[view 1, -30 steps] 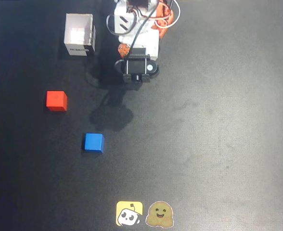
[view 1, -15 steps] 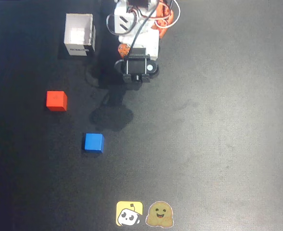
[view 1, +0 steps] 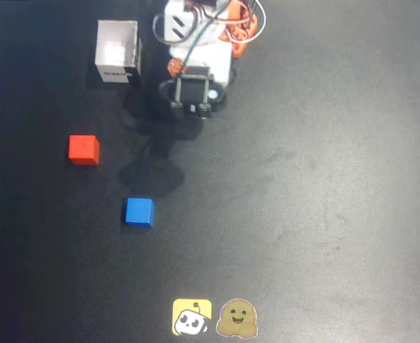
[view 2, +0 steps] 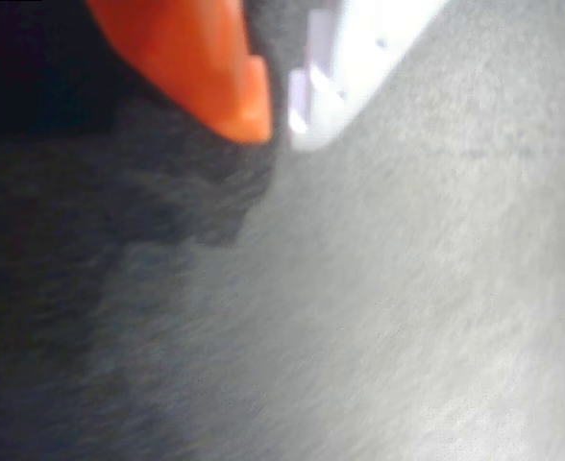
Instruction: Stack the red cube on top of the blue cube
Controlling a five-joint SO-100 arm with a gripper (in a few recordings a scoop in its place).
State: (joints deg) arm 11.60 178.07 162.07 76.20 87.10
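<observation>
The red cube (view 1: 84, 149) rests on the black table at the left of the overhead view. Below and to its right sits the blue cube (view 1: 139, 212), a clear gap apart from it. The arm (view 1: 193, 89) is folded up at the top centre, well away from both cubes, with its black wrist block facing down. In the wrist view my gripper (view 2: 281, 130) hangs over bare table, its orange finger (view 2: 215, 67) and white finger (view 2: 345, 67) nearly touching with nothing between them. Neither cube lies near the fingers there.
A white open-topped box (view 1: 117, 51) stands just left of the arm's base. Two stickers (view 1: 192, 316) (view 1: 237, 318) lie at the bottom centre edge. The black table (view 1: 324, 186) is bare to the right.
The arm's wrist has swung a little left and back toward its base, and its shadow on the table has shifted left. Both cubes are where they were.
</observation>
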